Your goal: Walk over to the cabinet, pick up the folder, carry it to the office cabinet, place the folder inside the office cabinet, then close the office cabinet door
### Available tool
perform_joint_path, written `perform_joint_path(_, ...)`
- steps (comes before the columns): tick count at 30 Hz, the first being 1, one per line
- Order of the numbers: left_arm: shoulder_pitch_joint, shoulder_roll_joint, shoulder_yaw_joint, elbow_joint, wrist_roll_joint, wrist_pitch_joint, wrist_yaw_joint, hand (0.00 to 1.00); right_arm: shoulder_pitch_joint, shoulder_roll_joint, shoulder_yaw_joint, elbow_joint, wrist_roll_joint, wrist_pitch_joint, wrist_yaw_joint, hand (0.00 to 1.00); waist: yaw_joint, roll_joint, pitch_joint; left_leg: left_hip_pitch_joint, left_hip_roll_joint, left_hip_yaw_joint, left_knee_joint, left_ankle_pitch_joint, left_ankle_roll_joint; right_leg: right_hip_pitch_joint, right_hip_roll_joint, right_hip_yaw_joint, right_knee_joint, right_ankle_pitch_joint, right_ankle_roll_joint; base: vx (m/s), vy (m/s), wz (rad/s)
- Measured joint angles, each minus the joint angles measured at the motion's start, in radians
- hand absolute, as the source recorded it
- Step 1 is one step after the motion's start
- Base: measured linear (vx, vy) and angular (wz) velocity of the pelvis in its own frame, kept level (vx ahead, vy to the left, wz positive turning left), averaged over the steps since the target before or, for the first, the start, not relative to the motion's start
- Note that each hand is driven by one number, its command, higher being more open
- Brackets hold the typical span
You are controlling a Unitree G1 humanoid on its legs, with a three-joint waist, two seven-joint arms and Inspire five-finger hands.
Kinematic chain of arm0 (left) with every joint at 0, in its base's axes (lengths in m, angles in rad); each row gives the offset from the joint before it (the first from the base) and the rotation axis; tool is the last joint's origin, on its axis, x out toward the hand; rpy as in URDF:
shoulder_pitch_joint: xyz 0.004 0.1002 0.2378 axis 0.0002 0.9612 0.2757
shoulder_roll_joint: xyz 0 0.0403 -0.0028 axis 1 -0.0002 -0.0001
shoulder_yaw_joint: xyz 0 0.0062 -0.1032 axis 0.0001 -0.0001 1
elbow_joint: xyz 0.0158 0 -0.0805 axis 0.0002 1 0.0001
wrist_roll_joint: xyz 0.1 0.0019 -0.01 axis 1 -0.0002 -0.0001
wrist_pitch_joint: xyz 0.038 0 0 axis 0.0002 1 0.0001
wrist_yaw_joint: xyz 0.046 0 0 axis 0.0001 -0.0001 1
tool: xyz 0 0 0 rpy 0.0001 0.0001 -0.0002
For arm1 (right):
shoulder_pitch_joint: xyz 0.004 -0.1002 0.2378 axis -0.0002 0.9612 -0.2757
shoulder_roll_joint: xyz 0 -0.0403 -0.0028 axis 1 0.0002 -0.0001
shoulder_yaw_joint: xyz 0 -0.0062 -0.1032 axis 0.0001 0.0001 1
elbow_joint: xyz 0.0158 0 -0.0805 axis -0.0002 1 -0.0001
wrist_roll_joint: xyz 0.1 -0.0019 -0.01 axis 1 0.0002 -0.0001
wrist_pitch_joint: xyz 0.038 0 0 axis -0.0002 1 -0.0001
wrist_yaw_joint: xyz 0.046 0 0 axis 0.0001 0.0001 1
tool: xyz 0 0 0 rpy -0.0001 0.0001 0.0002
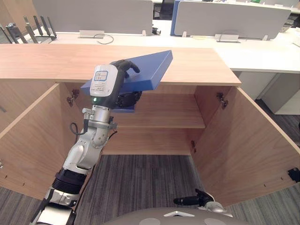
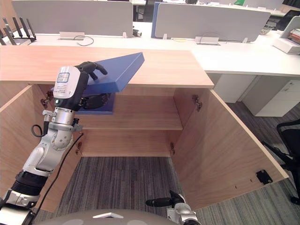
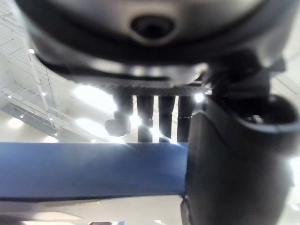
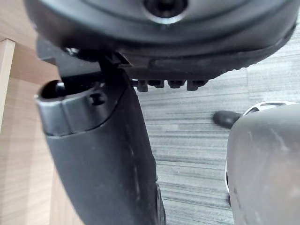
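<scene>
The left hand [image 1: 123, 66] held the blue folder [image 1: 150, 68] at about 11 o'clock in the head views. Its fingers [image 3: 159, 117] were curled over the folder's upper face and its thumb was tucked under. The folder was tilted, with its far corner raised toward 1 o'clock. It hung over the front edge of the wooden cabinet top [image 1: 201, 65], above the open compartment. I could not tell whether it touched the top.

Below it, the shelf [image 1: 168, 115] ran across the inside of the cabinet. Both doors stood wide open, the left door [image 1: 28, 140] swung out toward 8 o'clock and the right door [image 1: 253, 145] toward 4 o'clock. Grey carpet [image 1: 140, 183] lay between them.

The right hand [image 1: 192, 200] hung low at 5 o'clock, well apart from the folder. I could not tell how its fingers were set.

White desks with grey dividers [image 1: 225, 21] stood behind the cabinet at 12 o'clock.
</scene>
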Motion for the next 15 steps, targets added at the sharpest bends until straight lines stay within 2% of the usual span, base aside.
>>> perform_joint_path(8,0.008,-0.017,-0.011,-0.126,0.001,-0.053,0.021,0.0,-0.016,-0.002,0.001,0.03,0.0,-0.002,0.0,1.0,-0.001,0.001,0.0,-0.005,0.002,-0.001,0.011,-0.006,-0.001,0.0,0.002,0.003,0.0,0.0,0.0,-0.01,-0.004,0.0)
perform_joint_path(15,0.02,-0.018,-0.014,-0.161,0.016,-0.047,0.075,0.0,-0.018,-0.01,0.005,0.036,0.0,-0.003,-0.013,1.0,0.0,0.013,-0.008,-0.018,0.005,-0.003,0.021,-0.01,-0.001,-0.011,0.002,0.005,0.008,-0.002,-0.001,0.0,0.0,0.0)
